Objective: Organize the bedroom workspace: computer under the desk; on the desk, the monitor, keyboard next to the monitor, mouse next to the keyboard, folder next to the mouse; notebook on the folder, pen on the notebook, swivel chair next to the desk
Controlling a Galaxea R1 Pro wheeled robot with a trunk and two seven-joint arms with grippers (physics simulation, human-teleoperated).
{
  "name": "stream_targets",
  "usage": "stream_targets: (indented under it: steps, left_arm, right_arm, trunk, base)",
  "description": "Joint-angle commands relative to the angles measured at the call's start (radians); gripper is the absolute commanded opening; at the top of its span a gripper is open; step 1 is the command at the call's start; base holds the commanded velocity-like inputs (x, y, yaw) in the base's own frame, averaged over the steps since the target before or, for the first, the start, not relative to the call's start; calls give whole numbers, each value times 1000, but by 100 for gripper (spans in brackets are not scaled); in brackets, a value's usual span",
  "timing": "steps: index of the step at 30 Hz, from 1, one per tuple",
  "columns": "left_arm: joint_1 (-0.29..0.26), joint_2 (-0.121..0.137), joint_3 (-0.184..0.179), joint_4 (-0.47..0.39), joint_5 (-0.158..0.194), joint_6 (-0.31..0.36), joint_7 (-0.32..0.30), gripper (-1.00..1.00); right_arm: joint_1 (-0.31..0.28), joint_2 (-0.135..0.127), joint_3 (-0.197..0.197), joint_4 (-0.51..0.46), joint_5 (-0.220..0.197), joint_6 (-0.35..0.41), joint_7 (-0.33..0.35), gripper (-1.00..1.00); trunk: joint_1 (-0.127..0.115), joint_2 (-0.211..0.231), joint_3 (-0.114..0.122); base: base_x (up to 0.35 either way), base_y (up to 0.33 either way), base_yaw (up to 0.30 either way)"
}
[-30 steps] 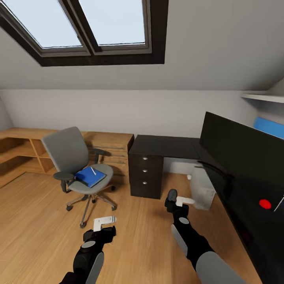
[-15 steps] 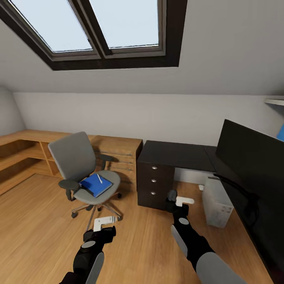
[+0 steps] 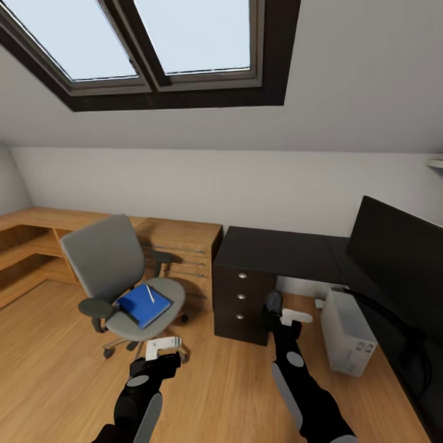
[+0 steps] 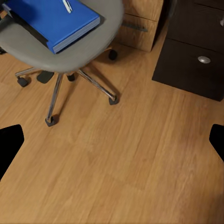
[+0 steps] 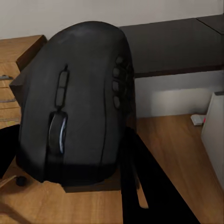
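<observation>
Right jaws are closing on the mouse [image 5: 77, 105], carrying it above the floor in front of the drawer unit [image 3: 243, 298]; the right gripper [image 3: 275, 307] is gripping it firmly. Left gripper [image 3: 161, 348] is hanging with fingers spread, holding nothing.

Progress, as judged: the mouse is awaiting placement on the desk [image 3: 277, 246]. The folder [image 3: 143, 304] is lying on the swivel chair [image 3: 114, 271] with the pen [image 3: 150, 293] on top; the notebook cannot be made out. The monitor [image 3: 397, 258] is standing on the desk, the computer [image 3: 347, 332] beneath it.

Surroundings: the wood floor [image 3: 55, 363], wooden shelving [image 3: 37, 240], and skylight [image 3: 147, 43] are presenting as an attic bedroom.
</observation>
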Motion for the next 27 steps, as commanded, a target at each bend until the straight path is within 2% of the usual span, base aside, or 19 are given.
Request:
stream_targets:
  steps: [1, 12, 20, 24, 26, 27]
  left_arm:
    - [-1, 0, -1, -1, 11, 2, 10, 100]
    - [-1, 0, -1, -3, 11, 2, 9, 100]
    - [-1, -1, -1, -6, 10, 2, 8, 100]
    - [-1, 0, 0, -6, 9, 2, 8, 100]
    - [-1, 0, -1, -6, 10, 2, 8, 100]
    - [-1, 0, -1, -6, 10, 2, 8, 100]
  right_arm:
    - [2, -1, 3, -5, -14, -7, -5, -100]
    - [8, -6, 2, -13, -14, -8, -6, -100]
    - [9, -30, 3, -24, -18, 7, 0, -100]
    - [7, -27, 5, -80, -21, 112, 3, -100]
    - [-8, -26, 5, -120, -25, 256, 16, -100]
    - [-18, -26, 5, -126, -25, 288, 21, -100]
  trunk:
    - [-3, 7, 2]
    - [-45, 84, 36]
    - [-76, 140, 62]
    - [-91, 168, 74]
    - [-99, 182, 80]
    - [-103, 189, 83]
  base:
    - [327, 0, 0]
    - [327, 0, 0]
    - [327, 0, 0]
    - [327, 0, 0]
    - [327, 0, 0]
    - [327, 0, 0]
